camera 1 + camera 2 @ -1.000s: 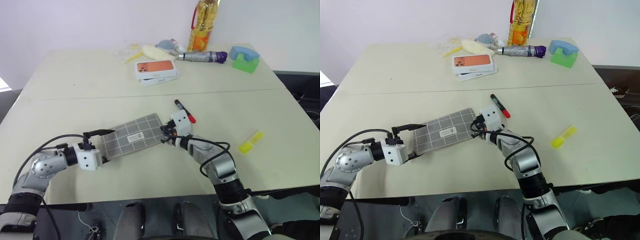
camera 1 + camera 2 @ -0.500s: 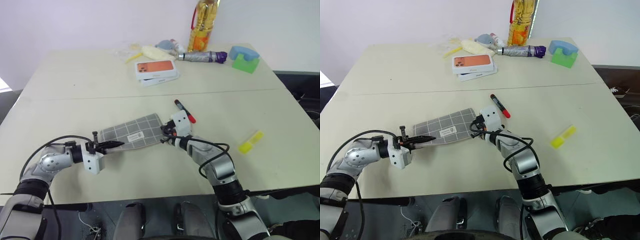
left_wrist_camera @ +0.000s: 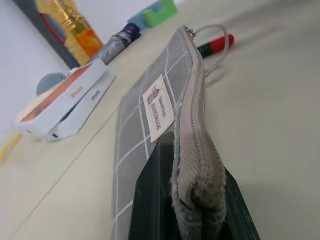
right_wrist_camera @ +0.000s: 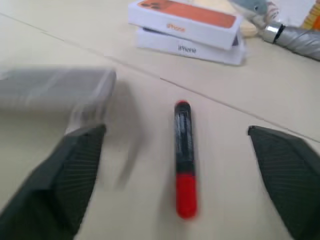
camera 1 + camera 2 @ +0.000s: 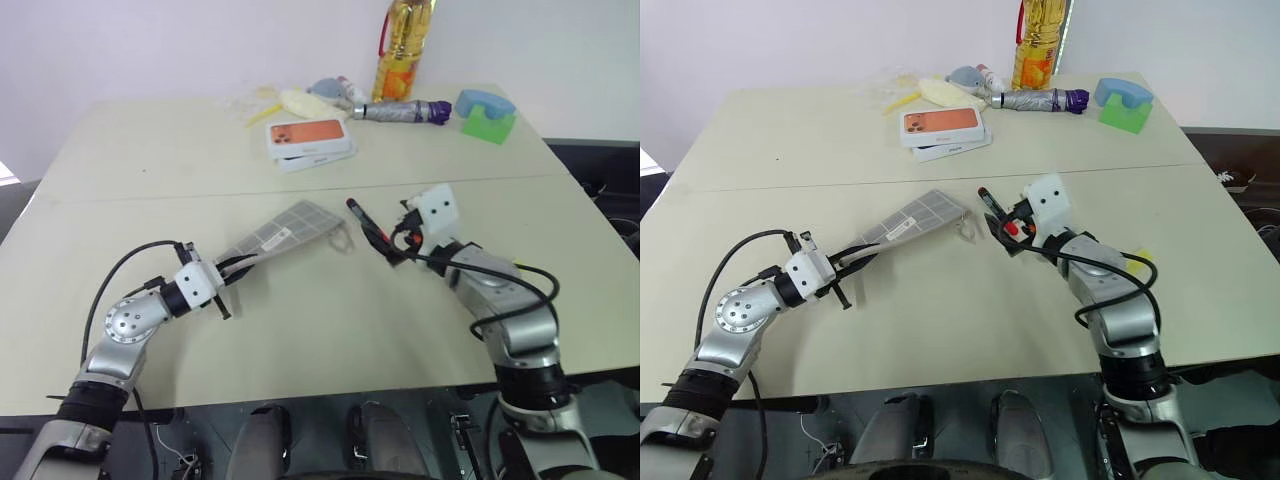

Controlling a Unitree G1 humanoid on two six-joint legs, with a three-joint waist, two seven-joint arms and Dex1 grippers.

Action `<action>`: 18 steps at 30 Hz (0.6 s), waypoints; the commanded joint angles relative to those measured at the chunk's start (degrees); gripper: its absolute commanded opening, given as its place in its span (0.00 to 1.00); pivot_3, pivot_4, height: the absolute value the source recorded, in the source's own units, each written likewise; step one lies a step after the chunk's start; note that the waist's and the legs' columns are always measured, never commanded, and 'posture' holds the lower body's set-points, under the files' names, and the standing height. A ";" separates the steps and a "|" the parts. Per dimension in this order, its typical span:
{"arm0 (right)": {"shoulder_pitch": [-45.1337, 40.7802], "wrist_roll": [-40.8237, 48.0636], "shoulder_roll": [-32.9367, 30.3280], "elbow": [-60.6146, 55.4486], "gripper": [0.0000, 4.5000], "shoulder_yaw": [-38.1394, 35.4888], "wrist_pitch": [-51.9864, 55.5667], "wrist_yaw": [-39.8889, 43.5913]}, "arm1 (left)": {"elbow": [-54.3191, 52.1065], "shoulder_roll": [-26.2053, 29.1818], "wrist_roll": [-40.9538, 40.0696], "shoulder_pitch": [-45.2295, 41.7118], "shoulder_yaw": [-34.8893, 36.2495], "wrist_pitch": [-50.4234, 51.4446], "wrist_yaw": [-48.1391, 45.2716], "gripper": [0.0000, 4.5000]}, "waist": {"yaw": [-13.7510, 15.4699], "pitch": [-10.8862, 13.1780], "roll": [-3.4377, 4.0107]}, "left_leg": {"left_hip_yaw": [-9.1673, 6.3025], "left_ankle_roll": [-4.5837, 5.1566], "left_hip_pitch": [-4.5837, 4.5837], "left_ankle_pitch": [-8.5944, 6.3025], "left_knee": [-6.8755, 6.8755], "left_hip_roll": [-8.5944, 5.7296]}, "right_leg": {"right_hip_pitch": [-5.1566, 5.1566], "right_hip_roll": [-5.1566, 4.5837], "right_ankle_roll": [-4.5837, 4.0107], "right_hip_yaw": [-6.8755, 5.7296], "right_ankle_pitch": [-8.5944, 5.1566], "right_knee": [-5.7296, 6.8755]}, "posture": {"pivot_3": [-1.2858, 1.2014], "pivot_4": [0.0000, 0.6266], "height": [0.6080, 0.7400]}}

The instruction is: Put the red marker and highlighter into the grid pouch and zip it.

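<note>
- The grid pouch is gripped at its near end by the left gripper, jaws clamped on the fabric, far end tilted up off the table.
- The right gripper is spread wide, empty, lined up over the red marker, which lies just beyond the pouch's zipper end.
- The highlighter is half hidden behind the right arm.
- Risk: the marker could be rolled away if nudged by one finger; the pouch is still zipped shut.
</note>
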 commanded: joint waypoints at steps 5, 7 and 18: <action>-0.29 1.16 2.12 -1.73 0.99 2.07 1.26 -0.22 | -8.51 -3.06 -0.55 2.21 1.51 6.20 0.37 0.00 | 0.14 0.01 0.02 | -0.01 0.00 0.00 0.00 0.03 -0.01 | 0.01 0.01 0.00 0.00 0.00 0.01 | 0.52 0.24 1.00; -1.34 0.99 3.51 -0.70 0.99 2.54 1.53 -0.90 | -9.13 -3.67 -0.37 2.19 1.69 6.85 0.36 0.00 | 0.17 0.01 0.02 | -0.01 0.00 0.00 0.00 0.03 -0.01 | 0.00 0.01 -0.01 0.01 0.00 0.01 | 0.52 0.24 1.00; -4.31 -0.25 6.53 2.33 0.12 4.93 0.15 -1.86 | -9.36 -5.10 0.21 1.75 1.95 7.29 -0.61 0.00 | 0.22 0.01 0.02 | -0.01 0.00 -0.01 0.00 0.02 -0.02 | 0.00 0.00 -0.01 0.01 0.00 -0.01 | 0.52 0.24 1.00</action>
